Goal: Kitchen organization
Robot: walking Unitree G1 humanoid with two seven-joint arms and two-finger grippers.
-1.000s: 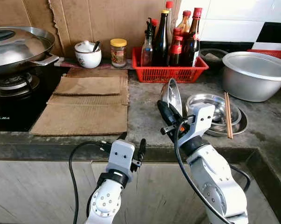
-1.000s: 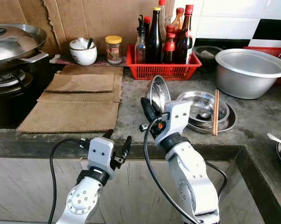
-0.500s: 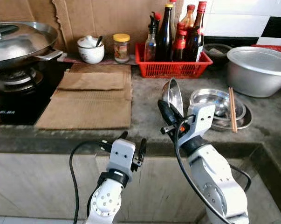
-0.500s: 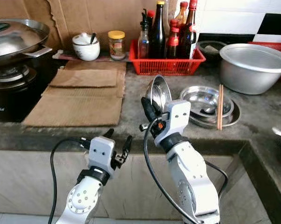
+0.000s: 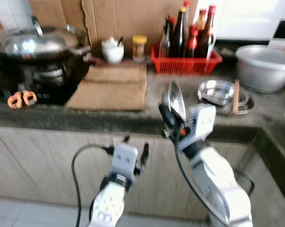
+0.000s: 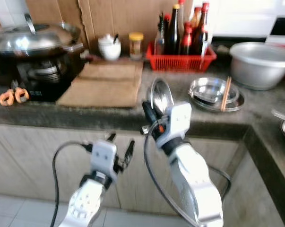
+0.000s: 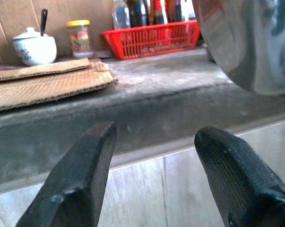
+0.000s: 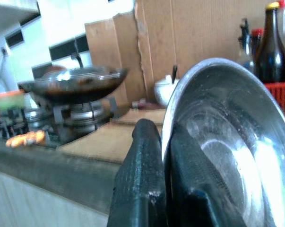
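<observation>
Steel plate in right end effector

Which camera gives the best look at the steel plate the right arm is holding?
The right wrist view: the steel plate looms large, its rim clamped in the right pincer. Both eye views show it small, blurred and upright; the left wrist view catches one edge.

A long dark grey stone countertop runs across the scene above pale wood-grain cabinet fronts. At its 9 o'clock end sits a black gas hob carrying a lidded steel wok. Flat brown cardboard sheets lie near the centre. At 12 o'clock stands a red plastic basket of bottles. Toward 3 o'clock rest stacked steel plates and a large aluminium basin.
</observation>
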